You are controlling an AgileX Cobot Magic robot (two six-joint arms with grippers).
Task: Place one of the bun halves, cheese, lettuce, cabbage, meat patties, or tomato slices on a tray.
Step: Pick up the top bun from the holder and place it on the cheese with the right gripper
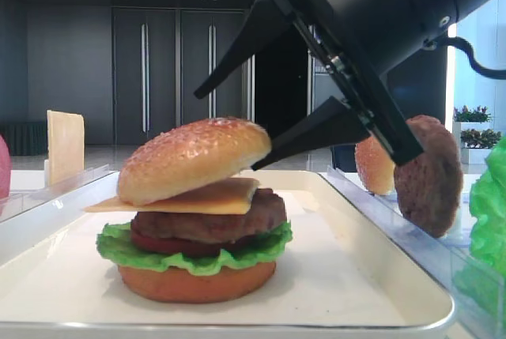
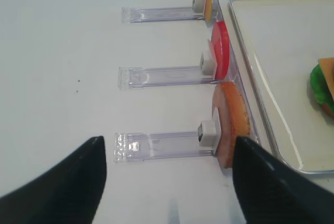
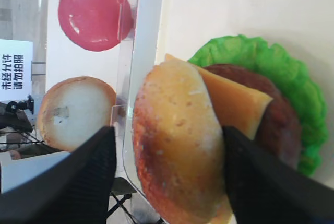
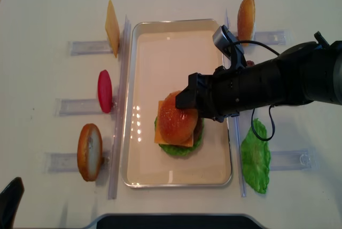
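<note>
A stacked burger stands on the white tray (image 4: 144, 53). Its domed bun half (image 1: 194, 157) lies tilted on top of the cheese (image 1: 205, 197), a meat patty (image 1: 213, 220), a tomato slice (image 1: 158, 242), the lettuce (image 1: 198, 256) and a flat bottom bun (image 1: 198, 282). My right gripper (image 1: 225, 131) is open and straddles the bun half (image 3: 177, 145): the left finger stands clear of it and the right finger is at its edge. My left gripper (image 2: 168, 143) is open over bare table beside the tray (image 2: 261, 51), holding nothing.
Clear plastic racks flank the tray. On the left they hold a cheese slice (image 4: 112, 26), a tomato slice (image 4: 105, 91) and a bun (image 4: 90, 151). On the right are a bun (image 4: 246, 18), a patty (image 1: 427, 173) and lettuce (image 4: 255, 157).
</note>
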